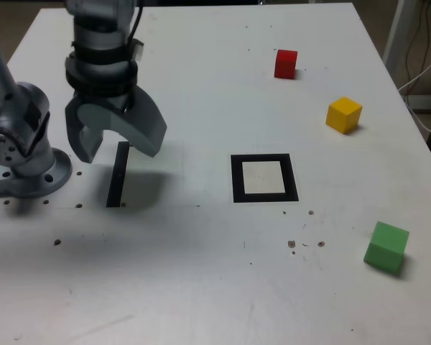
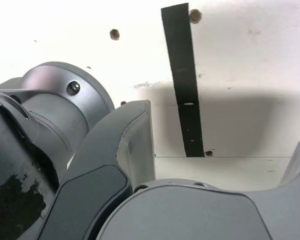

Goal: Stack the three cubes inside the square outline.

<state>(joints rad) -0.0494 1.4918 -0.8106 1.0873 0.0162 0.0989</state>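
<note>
over at the left edge of the exterior view the arm's grey round base sits bolted to the white table, and the arm rises out of the upper left of the frame. its gripper hangs pointing down in the upper left part of the picture, jaws spread wide apart with nothing between them, poised above the far end of a thin black strip that lies flat on the table just beside the base. in the wrist view the same black strip runs across the white surface between the two grey fingers, which stand well apart and empty. moving toward the middle of the exterior view, the square outline lies a little right of centre, its thick black border around a bare white middle, no cube on it. above it, in the upper right, the red cube stands alone. further right and a bit lower sits the yellow cube. down in the lower right of the frame is the green cube. all three cubes rest on the table well apart from each other, from the outline and from the gripper.
</note>
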